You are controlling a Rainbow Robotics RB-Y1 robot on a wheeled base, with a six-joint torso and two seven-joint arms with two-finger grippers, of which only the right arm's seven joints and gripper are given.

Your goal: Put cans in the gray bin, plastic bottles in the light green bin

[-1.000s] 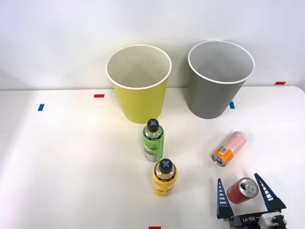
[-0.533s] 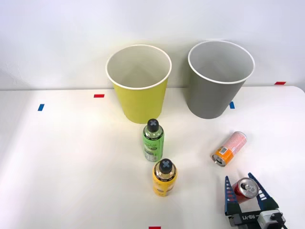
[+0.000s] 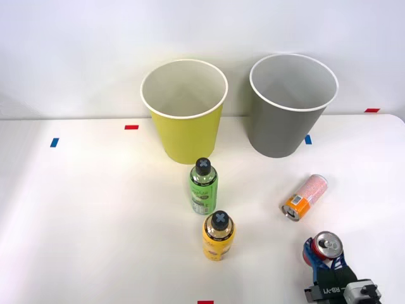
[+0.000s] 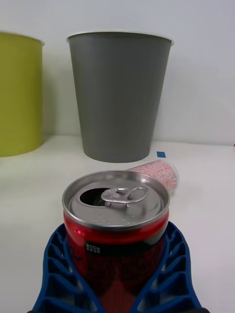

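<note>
Right gripper (image 3: 324, 254): pressed in on the red can (image 3: 326, 245); in the right wrist view the blue ribbed fingers (image 4: 58, 264) are seen wrapped against both sides of the can body (image 4: 116, 230).
Red can: held upright, silver top up, its long axis vertical, at the near right of the table (image 3: 82, 221).
Gray bin (image 3: 288, 120): the landmark; it is seen straight beyond the red can in the right wrist view (image 4: 119, 93), farther from the robot and slightly to its left.
Pink-white can (image 3: 305, 196): lying on its side between the red can and the gray bin, orange end toward the robot.
Deciding relation: the bin's white rim is judged to stand well above the can's top, so a lift is called for before any carry over the lying can.
Light green bin (image 3: 185, 114): left of the gray bin.
Plastic bottles: green-labelled bottle (image 3: 203, 187) and yellow-orange bottle (image 3: 218, 236) are upright, nearer the robot than the light green bin, left of the gray bin.
</note>
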